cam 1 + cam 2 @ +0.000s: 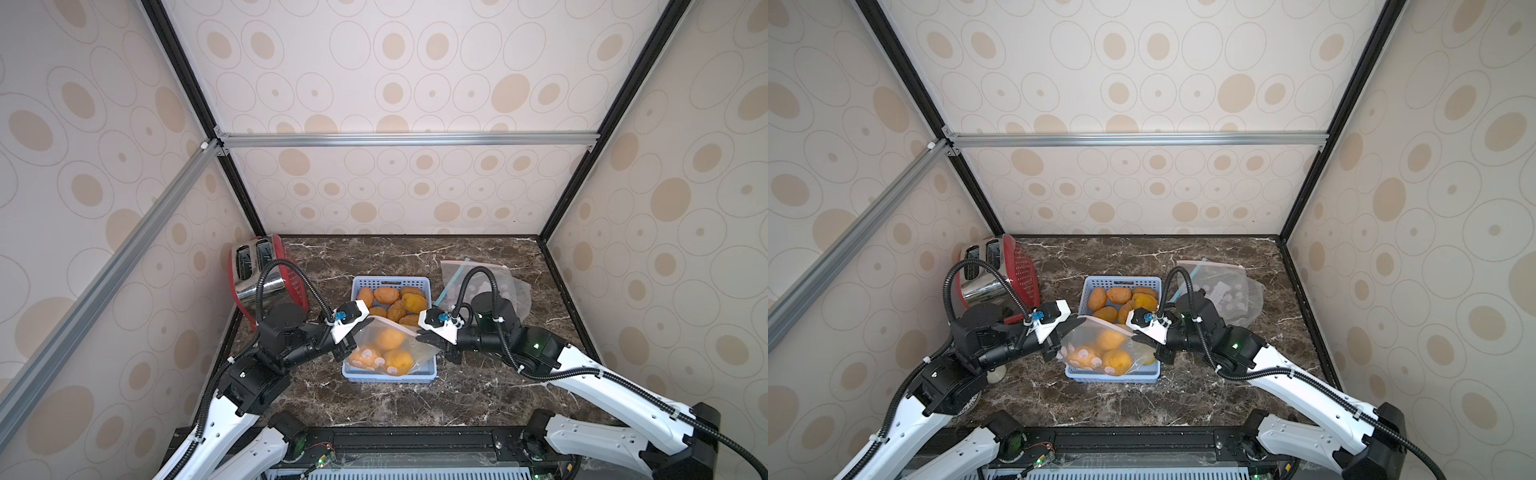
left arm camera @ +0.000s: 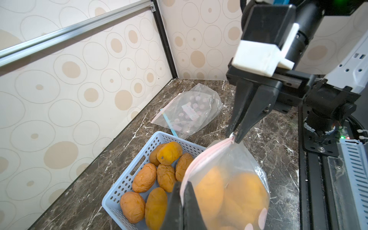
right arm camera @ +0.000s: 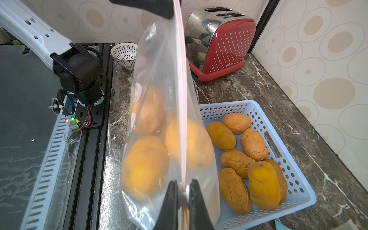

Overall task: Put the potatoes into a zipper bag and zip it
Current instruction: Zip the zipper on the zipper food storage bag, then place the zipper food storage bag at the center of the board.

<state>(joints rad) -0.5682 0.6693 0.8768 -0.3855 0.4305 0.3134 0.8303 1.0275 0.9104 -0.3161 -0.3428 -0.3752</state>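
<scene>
Potatoes: several in zipper bag over the near end of the blue basket, rest loose in basket. Left gripper and right gripper each clamp one end of the bag's pink zip strip.

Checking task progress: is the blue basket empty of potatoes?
No, several loose potatoes lie in the blue basket.

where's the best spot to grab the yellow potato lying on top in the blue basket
Grip the yellow potato across its narrow middle, coming straight down from above. It rests on top of the other potatoes, so its long sides look exposed, while the basket wall close beside it would likely block a sideways approach.
</scene>
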